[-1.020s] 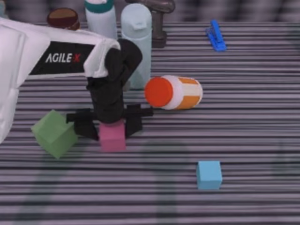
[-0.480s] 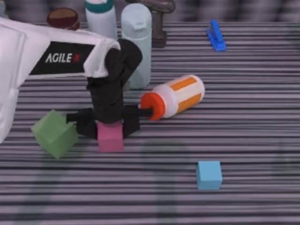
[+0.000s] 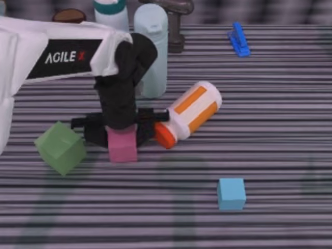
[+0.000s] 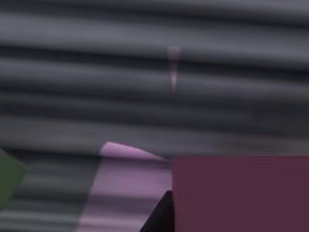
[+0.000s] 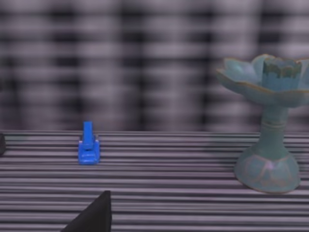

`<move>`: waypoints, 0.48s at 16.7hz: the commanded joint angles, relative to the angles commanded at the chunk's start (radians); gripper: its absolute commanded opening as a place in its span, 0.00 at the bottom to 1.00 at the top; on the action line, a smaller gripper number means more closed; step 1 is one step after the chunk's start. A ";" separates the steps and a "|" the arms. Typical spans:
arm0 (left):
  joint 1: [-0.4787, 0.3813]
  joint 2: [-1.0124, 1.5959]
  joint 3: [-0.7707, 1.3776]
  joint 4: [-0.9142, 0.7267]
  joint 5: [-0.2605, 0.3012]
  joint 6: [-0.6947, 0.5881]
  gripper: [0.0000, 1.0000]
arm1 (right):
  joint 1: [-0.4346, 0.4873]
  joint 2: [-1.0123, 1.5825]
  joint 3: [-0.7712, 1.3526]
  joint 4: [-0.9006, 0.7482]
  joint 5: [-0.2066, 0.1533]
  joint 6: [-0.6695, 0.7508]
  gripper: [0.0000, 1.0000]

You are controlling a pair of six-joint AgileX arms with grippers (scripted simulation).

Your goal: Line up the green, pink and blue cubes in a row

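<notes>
The pink cube point(image 3: 123, 146) sits on the striped table between the fingers of my left gripper point(image 3: 122, 137), which is shut on it. In the left wrist view the pink cube point(image 4: 241, 193) fills the near corner, with one dark fingertip point(image 4: 161, 215) against its side. To its left lies the larger pale green cube point(image 3: 61, 148), turned at an angle, with a corner point(image 4: 8, 176) showing in the wrist view. The small sky-blue cube point(image 3: 231, 193) rests alone nearer the front right. My right gripper point(image 5: 159, 227) is outside the top view; one of its fingertips point(image 5: 96, 215) shows, open.
An orange-and-white bottle point(image 3: 191, 110) lies tilted, its orange cap point(image 3: 165, 136) against my left gripper's right side. Behind stand a pale bottle point(image 3: 151, 46), a teal-capped bottle point(image 3: 111, 15), a brown jar point(image 3: 69, 15) and a dark metal piece point(image 3: 176, 23). Blue clip point(image 3: 238, 39) at back right; teal stand point(image 5: 270, 121).
My left gripper has drawn back slightly with the pink cube. The lying bottle has swung round, so its orange cap now points toward the front and touches the gripper.
</notes>
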 joint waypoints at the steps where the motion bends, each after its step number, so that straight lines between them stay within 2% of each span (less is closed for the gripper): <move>1: 0.003 -0.014 0.021 -0.040 0.000 -0.001 0.00 | 0.000 0.000 0.000 0.000 0.000 0.000 1.00; 4: 0.011 -0.056 0.079 -0.142 0.000 -0.001 0.00 | 0.000 0.000 0.000 0.000 0.000 0.000 1.00; 8: 0.013 -0.069 0.092 -0.161 0.000 0.000 0.00 | 0.000 0.000 0.000 0.000 0.000 0.000 1.00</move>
